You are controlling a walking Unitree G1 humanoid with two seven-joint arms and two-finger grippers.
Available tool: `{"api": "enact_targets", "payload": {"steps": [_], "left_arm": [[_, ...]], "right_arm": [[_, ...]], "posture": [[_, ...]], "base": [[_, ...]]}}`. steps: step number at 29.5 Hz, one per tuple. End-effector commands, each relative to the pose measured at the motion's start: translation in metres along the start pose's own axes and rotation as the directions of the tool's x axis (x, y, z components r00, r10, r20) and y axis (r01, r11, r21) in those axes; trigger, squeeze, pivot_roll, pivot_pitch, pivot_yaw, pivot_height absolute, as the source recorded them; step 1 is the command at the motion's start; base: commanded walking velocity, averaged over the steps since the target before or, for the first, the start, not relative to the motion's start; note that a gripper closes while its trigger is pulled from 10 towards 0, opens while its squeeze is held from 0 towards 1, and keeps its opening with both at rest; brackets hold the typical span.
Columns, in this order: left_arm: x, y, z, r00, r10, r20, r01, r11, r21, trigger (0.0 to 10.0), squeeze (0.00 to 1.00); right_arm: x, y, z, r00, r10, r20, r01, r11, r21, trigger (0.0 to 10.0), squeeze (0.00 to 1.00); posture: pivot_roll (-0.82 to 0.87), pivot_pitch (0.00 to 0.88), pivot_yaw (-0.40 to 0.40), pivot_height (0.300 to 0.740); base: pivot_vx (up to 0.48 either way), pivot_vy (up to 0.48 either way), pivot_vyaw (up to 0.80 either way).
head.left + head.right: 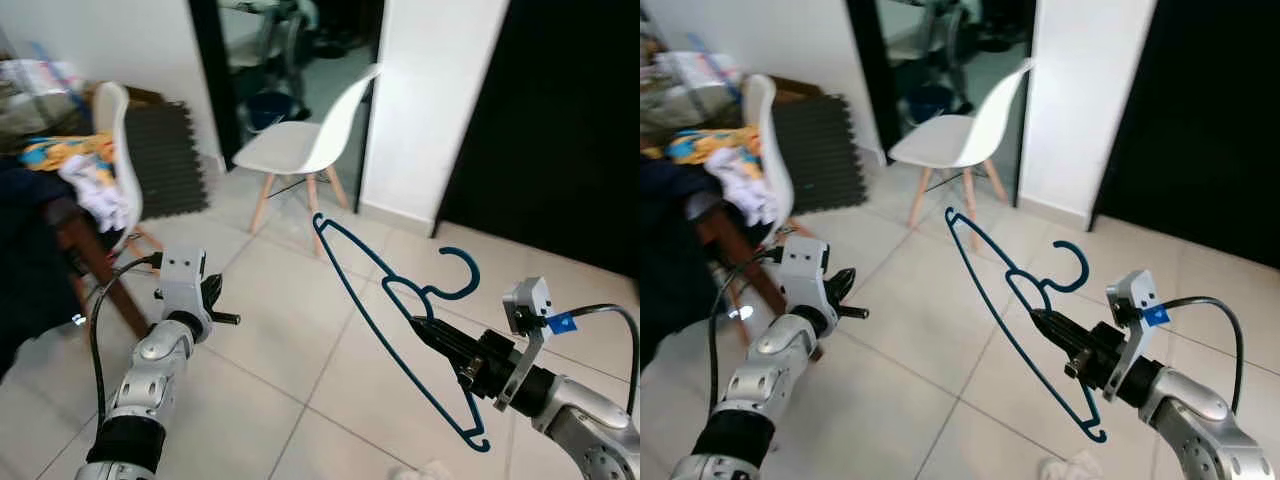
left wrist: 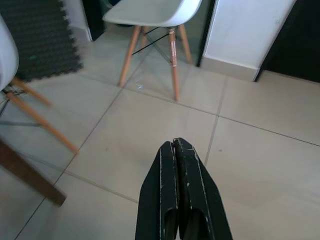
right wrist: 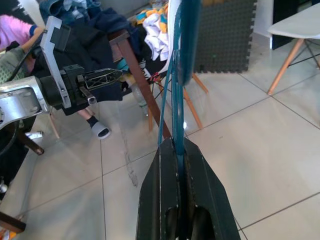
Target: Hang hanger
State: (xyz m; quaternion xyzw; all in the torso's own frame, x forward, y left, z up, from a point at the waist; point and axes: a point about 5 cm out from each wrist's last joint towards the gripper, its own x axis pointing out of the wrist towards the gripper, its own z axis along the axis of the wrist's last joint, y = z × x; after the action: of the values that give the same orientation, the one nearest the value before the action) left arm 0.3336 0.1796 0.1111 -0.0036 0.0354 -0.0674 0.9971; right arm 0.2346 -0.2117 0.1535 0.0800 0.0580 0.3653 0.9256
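- Tiled floor [image 1: 300, 350], 2 white chairs: 1 far centre [image 1: 305, 140], 1 far left by a clothes pile [image 1: 60, 170].
- Right gripper [image 1: 425, 333] is clamped on the blue hanger [image 1: 385, 310] just below its hook; hanger held in the air, tilted, right of centre.
- Left gripper [image 2: 176, 150] is pinched together, empty, on the left.
- Step looks like carry. No rail in sight, so you need to find 1 next.

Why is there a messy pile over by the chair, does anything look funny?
Yes: clothes are heaped untidily over the white chair on the robot's left, some drooping down. The blue hanger is bare and tilted, pinched in the right gripper.
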Motion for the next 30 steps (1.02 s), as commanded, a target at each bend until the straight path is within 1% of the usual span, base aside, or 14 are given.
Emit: {"api": "enact_targets", "payload": {"steps": [1,11,18,21,22,23,24,25,26,28,30], "left_arm": [[-0.002,-0.003,-0.003,1.0,-0.015,-0.007,0.015,1.0,0.005,10.0,0.0],[-0.002,-0.007,-0.001,0.999,-0.041,0.01,0.041,0.999,0.001,10.0,0.0],[-0.002,-0.01,-0.001,0.998,-0.06,0.014,0.06,0.998,0.006,10.0,0.0],[-0.003,-0.012,-0.001,0.997,-0.072,0.019,0.072,0.997,0.011,10.0,0.0],[-0.003,-0.012,-0.001,0.997,-0.072,0.019,0.072,0.997,0.011,10.0,0.0],[-0.003,-0.012,0.0,0.997,-0.076,0.02,0.075,0.997,0.012,10.0,0.0],[-0.002,-0.013,0.001,0.996,-0.083,0.029,0.083,0.996,0.018,10.0,0.0],[-0.002,-0.014,0.003,0.995,-0.089,0.036,0.088,0.996,0.023,10.0,0.0],[-0.002,-0.014,0.003,0.995,-0.089,0.036,0.088,0.996,0.023,10.0,0.0],[-0.001,-0.015,0.008,0.993,-0.097,0.06,0.095,0.995,0.037,10.0,0.0],[-0.001,-0.015,0.011,0.993,-0.096,0.071,0.094,0.995,0.039,10.0,0.0]], "right_arm": [[0.001,0.004,-0.004,1.0,0.014,-0.01,-0.014,1.0,0.017,10.0,0.0],[0.0,0.007,-0.008,0.999,0.034,-0.025,-0.033,0.999,0.028,10.0,0.0],[0.001,0.006,-0.008,0.999,0.031,-0.029,-0.03,0.999,0.025,10.0,0.0],[0.001,0.0,-0.009,1.0,-0.023,-0.018,0.023,1.0,0.018,10.0,0.0],[0.001,0.0,-0.009,1.0,-0.023,-0.018,0.023,1.0,0.018,10.0,0.0],[0.002,-0.002,-0.008,0.999,-0.044,-0.01,0.044,0.999,0.015,10.0,0.0],[0.002,-0.007,-0.006,0.996,-0.09,0.008,0.09,0.996,0.003,10.0,0.0],[0.003,-0.012,-0.005,0.991,-0.129,0.022,0.129,0.992,-0.004,10.0,0.0],[0.003,-0.012,-0.005,0.991,-0.129,0.022,0.129,0.992,-0.004,10.0,0.0],[0.003,-0.019,-0.002,0.982,-0.183,0.042,0.183,0.983,-0.002,10.0,0.0],[0.003,-0.02,-0.001,0.981,-0.188,0.045,0.189,0.982,-0.002,10.0,0.0]], "posture": [[-0.05,0.119,0.004,0.74],[-0.05,0.12,0.003,0.74],[-0.05,0.12,0.002,0.74],[-0.05,0.12,0.002,0.74],[-0.05,0.12,0.002,0.74],[-0.05,0.116,0.001,0.74],[-0.05,0.116,0.001,0.74],[-0.05,0.116,0.001,0.74],[-0.05,0.116,0.001,0.74],[-0.05,0.112,0.001,0.74],[-0.05,0.112,0.001,0.74]], "base": [[0.0,0.0,0.77],[0.0,0.0,0.77],[0.0,0.0,0.77],[0.0,0.0,0.77],[0.0,0.0,0.76],[0.0,0.0,0.76],[0.0,0.0,0.44],[0.0,0.0,0.0],[0.0,0.0,0.0],[0.129,0.0,0.0],[0.279,0.0,0.0]]}}
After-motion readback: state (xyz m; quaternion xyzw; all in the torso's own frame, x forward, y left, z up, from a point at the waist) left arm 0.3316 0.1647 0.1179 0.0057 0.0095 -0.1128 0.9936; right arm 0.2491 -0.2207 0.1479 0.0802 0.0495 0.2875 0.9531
